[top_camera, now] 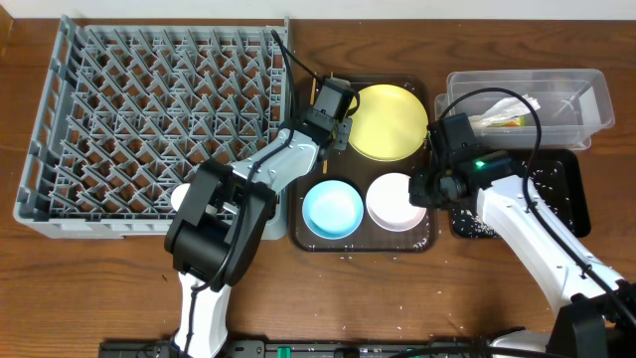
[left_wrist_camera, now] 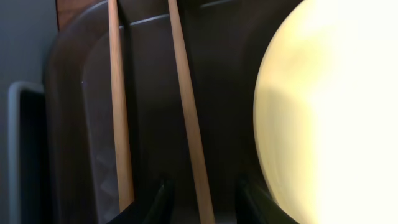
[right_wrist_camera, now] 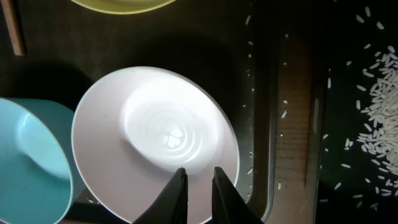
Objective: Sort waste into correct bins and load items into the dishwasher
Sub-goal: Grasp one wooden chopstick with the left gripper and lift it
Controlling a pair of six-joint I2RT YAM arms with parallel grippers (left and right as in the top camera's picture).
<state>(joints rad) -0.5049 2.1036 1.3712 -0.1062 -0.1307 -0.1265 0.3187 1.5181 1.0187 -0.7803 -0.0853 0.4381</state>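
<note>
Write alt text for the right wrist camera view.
A white bowl fills the middle of the view, with the right gripper over its near side, jaws a narrow gap apart and empty. A light blue bowl sits to its left, the edge of a yellow plate shows at the top, and rice grains lie scattered at the right.

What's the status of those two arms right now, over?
Left gripper open astride one chopstick on brown tray. Right gripper nearly closed over white bowl, grip unclear. Yellow plate close alongside.
</note>
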